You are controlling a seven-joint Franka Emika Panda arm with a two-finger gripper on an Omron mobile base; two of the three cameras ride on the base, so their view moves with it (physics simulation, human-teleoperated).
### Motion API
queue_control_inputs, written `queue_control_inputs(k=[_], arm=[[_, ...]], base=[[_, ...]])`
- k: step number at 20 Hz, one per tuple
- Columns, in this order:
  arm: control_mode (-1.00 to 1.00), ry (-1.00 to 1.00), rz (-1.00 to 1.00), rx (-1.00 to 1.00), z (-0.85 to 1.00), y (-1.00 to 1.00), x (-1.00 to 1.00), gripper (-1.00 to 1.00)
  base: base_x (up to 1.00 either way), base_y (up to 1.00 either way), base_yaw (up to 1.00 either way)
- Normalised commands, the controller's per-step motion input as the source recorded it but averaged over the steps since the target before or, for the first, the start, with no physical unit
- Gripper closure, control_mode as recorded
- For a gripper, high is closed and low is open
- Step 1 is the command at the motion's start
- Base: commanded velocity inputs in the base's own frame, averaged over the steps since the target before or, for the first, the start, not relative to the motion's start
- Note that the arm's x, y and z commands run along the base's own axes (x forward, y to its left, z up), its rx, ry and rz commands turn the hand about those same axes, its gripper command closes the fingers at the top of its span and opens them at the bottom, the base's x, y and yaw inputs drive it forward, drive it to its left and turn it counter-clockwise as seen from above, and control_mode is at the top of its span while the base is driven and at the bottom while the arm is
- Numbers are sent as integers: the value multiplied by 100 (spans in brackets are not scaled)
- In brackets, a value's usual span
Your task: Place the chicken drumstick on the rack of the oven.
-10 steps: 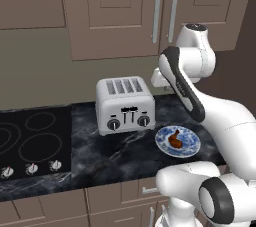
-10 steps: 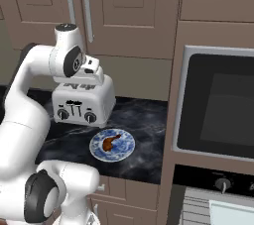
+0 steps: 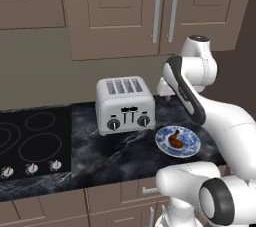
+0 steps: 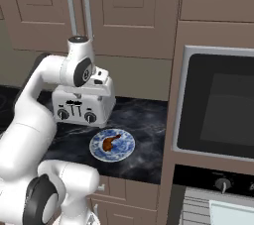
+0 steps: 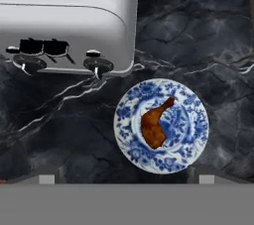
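The chicken drumstick (image 5: 155, 124) is glossy orange-brown and lies on a blue-and-white plate (image 5: 196, 140) on the dark marble counter, fat end toward the counter's front. The same drumstick (image 4: 111, 141) (image 3: 175, 138) sits just in front of the toaster's right side. My gripper (image 5: 127, 178) hangs well above it, looking straight down, open with nothing between its fingertips (image 5: 47, 178). From the right base view the gripper (image 4: 102, 84) is over the toaster's top right corner. A sliver of the pale wire rack (image 4: 194, 212) shows at the bottom right, below the oven's knob panel.
A silver four-slot toaster (image 3: 125, 105) stands close behind the plate. A black cooktop (image 3: 30, 141) lies to the left. A tall cabinet holds a dark-windowed oven (image 4: 218, 102) right of the counter. Wall cabinets with long handles (image 3: 157, 11) hang above.
My hand has shifted slightly down and toward the plate side of the toaster. The drumstick and plate have not moved.
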Motion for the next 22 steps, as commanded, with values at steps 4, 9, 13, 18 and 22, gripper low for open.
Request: queue_control_inputs(k=[4, 9, 13, 18, 22], arm=[[-100, 0, 0, 2, -59, -50, -3, -100], [-100, 0, 0, 3, -56, -60, -2, -100], [-100, 10, 0, 2, -62, -34, 0, -100], [-100, 6, 2, 0, -79, 8, 0, -100], [-100, 0, 2, 0, -53, 38, 0, -100]], base=[[0, 0, 0], [0, 0, 0], [0, 0, 0], [0, 0, 0], [0, 0, 0]])
